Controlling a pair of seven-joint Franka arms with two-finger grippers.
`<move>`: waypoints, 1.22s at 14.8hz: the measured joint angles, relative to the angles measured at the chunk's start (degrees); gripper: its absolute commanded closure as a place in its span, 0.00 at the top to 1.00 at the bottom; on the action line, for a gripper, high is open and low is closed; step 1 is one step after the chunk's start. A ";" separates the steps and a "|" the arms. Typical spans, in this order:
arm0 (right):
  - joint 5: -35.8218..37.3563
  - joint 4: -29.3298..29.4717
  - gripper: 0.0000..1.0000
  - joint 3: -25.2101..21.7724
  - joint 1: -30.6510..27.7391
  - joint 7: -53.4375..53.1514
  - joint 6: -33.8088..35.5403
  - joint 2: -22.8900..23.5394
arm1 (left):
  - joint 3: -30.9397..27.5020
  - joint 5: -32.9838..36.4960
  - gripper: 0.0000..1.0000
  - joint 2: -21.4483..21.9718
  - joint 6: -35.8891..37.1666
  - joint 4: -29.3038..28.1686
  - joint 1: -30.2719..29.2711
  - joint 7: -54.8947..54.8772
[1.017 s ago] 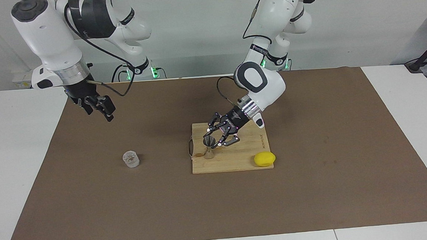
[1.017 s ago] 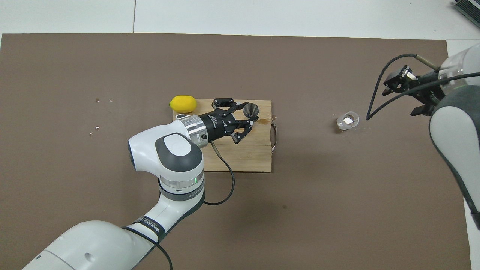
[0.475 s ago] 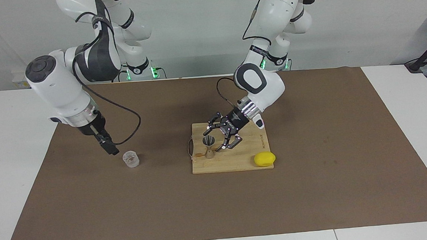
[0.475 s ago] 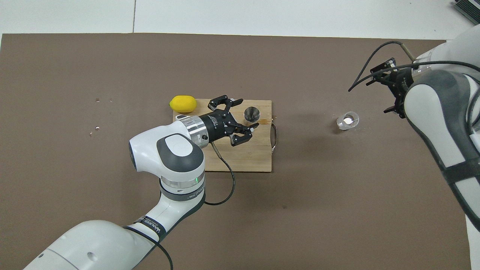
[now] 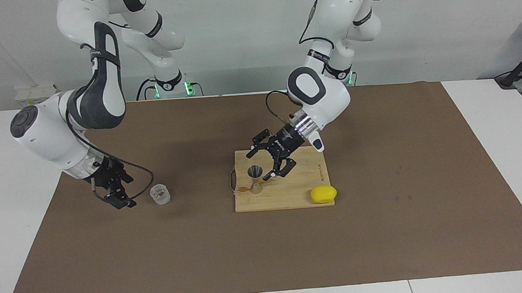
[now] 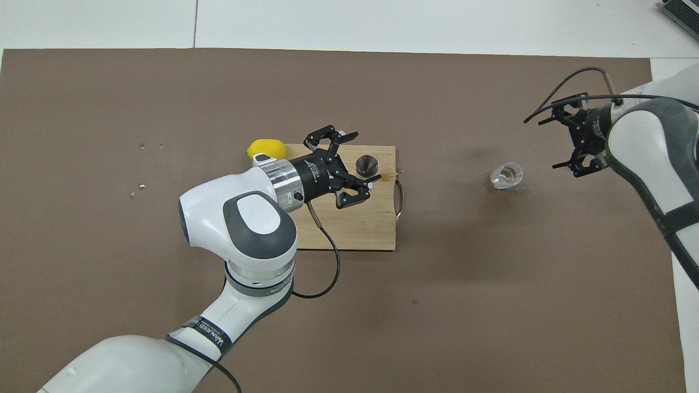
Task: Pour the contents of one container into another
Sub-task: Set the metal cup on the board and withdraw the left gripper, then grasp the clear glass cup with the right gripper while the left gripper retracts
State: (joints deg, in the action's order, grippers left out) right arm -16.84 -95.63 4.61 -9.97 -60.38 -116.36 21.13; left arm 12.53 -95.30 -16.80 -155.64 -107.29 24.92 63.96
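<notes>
A: Where's the glass cup [image 5: 160, 194]?
B: On the brown mat [image 5: 384, 229], toward the right arm's end of the table, upright, nothing holding it. Well apart from the cutting board [image 5: 291, 194].

A: Right gripper [image 5: 118, 197]?
B: Well above the table, higher than the cup and off to its side, on the side away from the board. Fingers spread in the overhead view [image 6: 569, 135], empty. Not touching the glass as far as I can see.

A: And the jigger [image 5: 255, 179]?
B: Standing upright on the board, near the edge w/ the metal handle [image 5: 232, 181]. Overhead view shows its open top cone [image 6: 366, 164].

A: Left gripper [image 5: 268, 160]?
B: Over the board, right next to the jigger, angled down toward it. Fingers wide apart, gripping nothing; the jigger stands free beside the lower finger.

A: Anything else?
B: Lemon [image 5: 323, 194] on the board's corner toward the left arm's end, farther from the robots than the gripper's spot. White table [image 5: 504, 118] shows round the mat.
</notes>
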 measured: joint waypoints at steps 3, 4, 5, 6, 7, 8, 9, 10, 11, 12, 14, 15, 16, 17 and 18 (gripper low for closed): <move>-4.64 -0.83 0.99 -0.02 -1.27 -0.21 -0.87 2.64 | -0.59 6.44 1.00 3.34 -0.25 -0.72 -0.48 0.10; -6.16 -0.89 0.99 -0.03 -1.90 -0.15 -0.87 3.72 | -0.81 9.51 1.00 4.26 -0.32 -1.01 -1.23 0.14; -7.24 -0.90 0.99 -0.02 -2.46 0.09 -0.89 4.71 | -0.94 13.23 1.00 4.98 -0.33 -1.26 -2.34 0.23; -7.67 -0.91 0.99 -0.01 -2.94 0.24 -0.89 5.52 | -1.06 17.16 1.00 5.49 -0.34 -1.39 -3.66 0.37; -8.13 -0.93 0.99 -0.01 -3.44 0.29 -0.88 6.17 | -1.18 20.95 1.00 5.86 -0.35 -1.44 -5.13 0.51; -9.70 -0.95 0.99 0.00 -3.99 0.54 -0.76 6.80 | -1.31 24.58 1.00 6.14 -0.36 -1.44 -6.82 0.60; -11.41 -0.96 0.99 0.00 -4.40 1.12 -0.60 7.33 | -1.43 27.94 1.00 6.30 -0.41 -1.44 -8.47 0.61; -12.45 -1.00 0.99 0.01 -4.56 1.48 -0.45 7.75 | -1.56 31.50 1.00 6.42 -0.50 -1.44 -10.05 0.63; -13.10 -1.18 0.99 0.05 -4.57 1.55 -0.36 8.11 | -1.70 35.34 1.00 6.58 -0.65 -1.43 -11.75 0.67; -13.77 -1.64 0.99 0.16 -4.56 1.80 -0.31 8.36 | -1.75 39.75 1.00 6.81 -0.70 -1.44 -13.79 0.72; -16.47 -3.11 0.99 0.27 -4.53 3.75 -0.31 8.61 | -1.79 50.48 1.00 7.36 -0.04 -1.38 -17.64 0.82; -17.36 -3.98 0.99 0.29 -4.51 4.72 -0.31 8.61 | -1.77 56.92 1.00 7.86 1.23 -1.33 -19.07 0.94; -17.86 -4.79 0.99 0.34 -4.50 5.65 -0.31 8.61 | -1.75 63.85 1.00 8.62 3.58 -1.30 -20.28 1.11; -18.10 -5.50 0.99 0.40 -4.46 6.66 -0.31 8.60 | -1.73 70.74 1.00 9.53 6.85 -1.28 -21.33 1.15; -18.65 -6.09 0.99 0.48 -4.45 7.52 -0.31 8.58 | -1.75 77.61 1.00 10.57 10.77 -1.27 -22.15 1.11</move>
State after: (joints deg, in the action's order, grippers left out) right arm -35.49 -101.72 5.09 -14.41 -52.86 -116.68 29.71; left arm 10.78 -17.69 -6.23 -144.87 -108.57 2.77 65.07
